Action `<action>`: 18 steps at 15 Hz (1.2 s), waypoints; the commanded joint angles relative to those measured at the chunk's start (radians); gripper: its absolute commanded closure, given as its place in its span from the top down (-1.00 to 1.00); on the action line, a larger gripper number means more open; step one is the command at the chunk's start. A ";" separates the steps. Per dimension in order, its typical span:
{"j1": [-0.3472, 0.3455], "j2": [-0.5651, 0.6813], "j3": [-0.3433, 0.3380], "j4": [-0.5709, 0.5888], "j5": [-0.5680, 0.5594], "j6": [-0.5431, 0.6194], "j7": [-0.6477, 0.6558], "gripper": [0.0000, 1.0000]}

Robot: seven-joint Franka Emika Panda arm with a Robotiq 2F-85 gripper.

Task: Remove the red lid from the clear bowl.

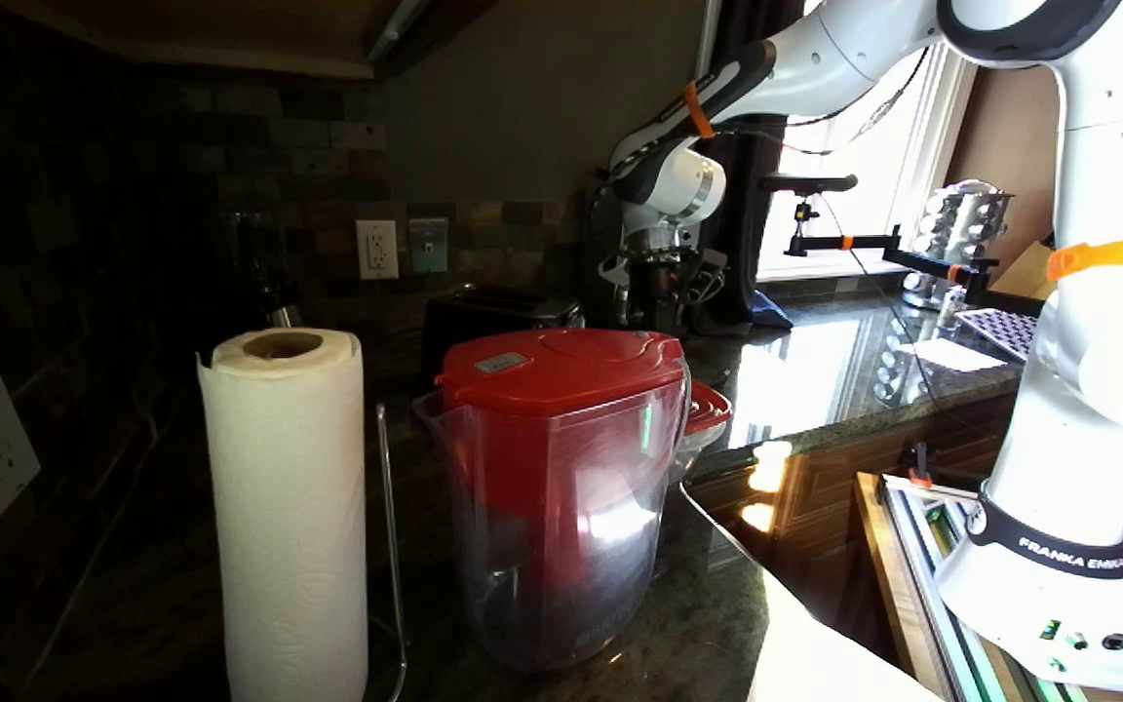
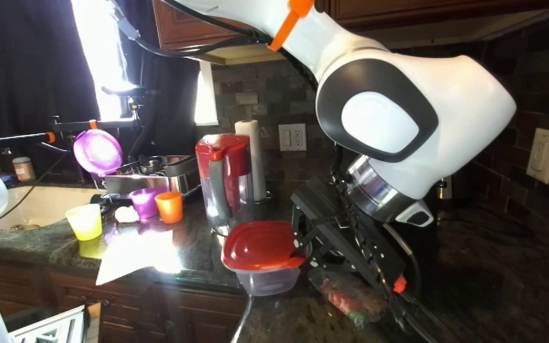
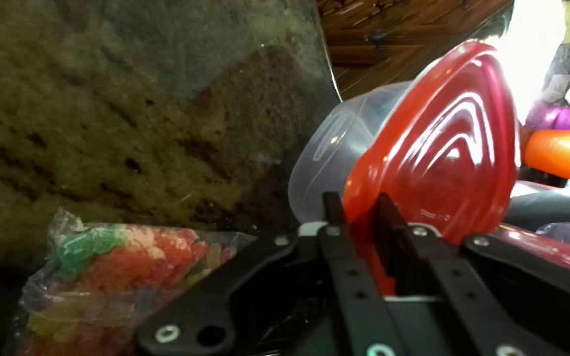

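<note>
A clear bowl (image 2: 267,282) stands upright on the dark counter with a red lid (image 2: 260,245) over its top. Both also show in the wrist view, the bowl (image 3: 332,158) beside the lid (image 3: 455,148). In an exterior view the lid (image 1: 710,409) shows only partly behind a pitcher. My gripper (image 3: 358,195) is at the lid's rim, one finger over the top and one on the outer underside. The fingers are close together with the red rim between them. In an exterior view the gripper (image 2: 304,253) reaches the lid's right edge. Whether the lid is fully seated is unclear.
A clear pitcher with a red top (image 1: 561,370) stands close behind the bowl, near a paper towel roll (image 1: 289,507). A bag of candy (image 3: 131,267) lies beneath the gripper. Yellow (image 2: 85,222), purple (image 2: 145,202) and orange (image 2: 169,207) cups stand beyond, near a dish rack (image 2: 136,184).
</note>
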 commanded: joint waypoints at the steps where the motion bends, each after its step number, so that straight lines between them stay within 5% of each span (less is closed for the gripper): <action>1: -0.021 0.015 0.011 0.021 0.036 -0.003 0.008 -0.91; 18: -0.046 0.038 0.007 0.087 0.192 -0.209 0.055 -0.96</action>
